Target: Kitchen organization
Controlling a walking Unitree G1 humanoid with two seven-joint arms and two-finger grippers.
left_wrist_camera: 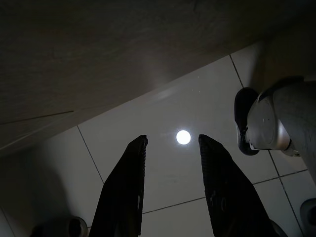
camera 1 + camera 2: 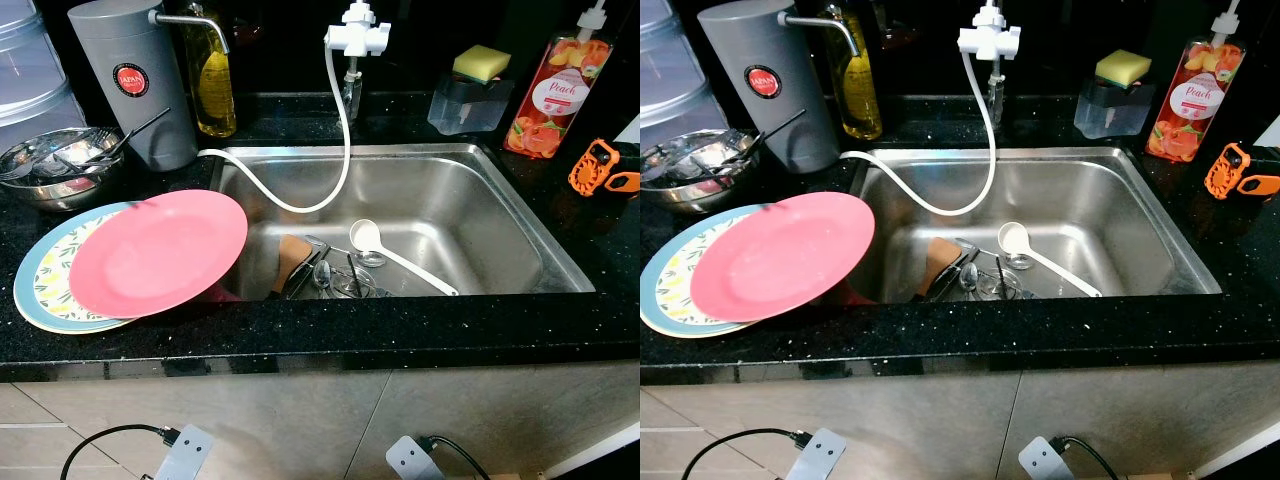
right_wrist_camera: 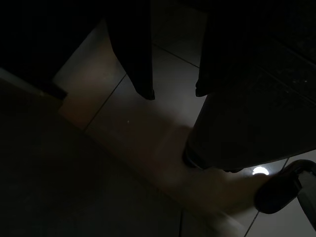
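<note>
**Both arms hanging idle below a sink of dishes**

The left gripper (image 1: 170,145) is hanging low over the tiled floor (image 1: 197,103), its two fingers standing apart with nothing between them. The right gripper (image 3: 173,94) is hanging likewise in deep shade, its fingers also spread and holding nothing. Everything to be sorted is lying well above and ahead of both grippers, up on the black counter (image 2: 330,335).

In the steel sink (image 2: 470,215), a white ladle (image 2: 395,255) is resting over a heap of cutlery (image 2: 335,275), with a brown item just beside it that cannot be made out. A white hose (image 2: 335,150) is drooping from the tap (image 2: 357,35) into the basin. On the left-arm side, a pink plate (image 2: 155,250) is lying on a patterned plate (image 2: 45,285), its edge jutting over the sink rim. Behind them a metal bowl (image 2: 50,170) is holding utensils, next to a grey dispenser (image 2: 135,85) and an oil bottle (image 2: 210,75). On the right-arm side are standing a sponge (image 2: 482,62) on its holder, a peach soap bottle (image 2: 545,95) and an orange tool (image 2: 600,168)
</note>
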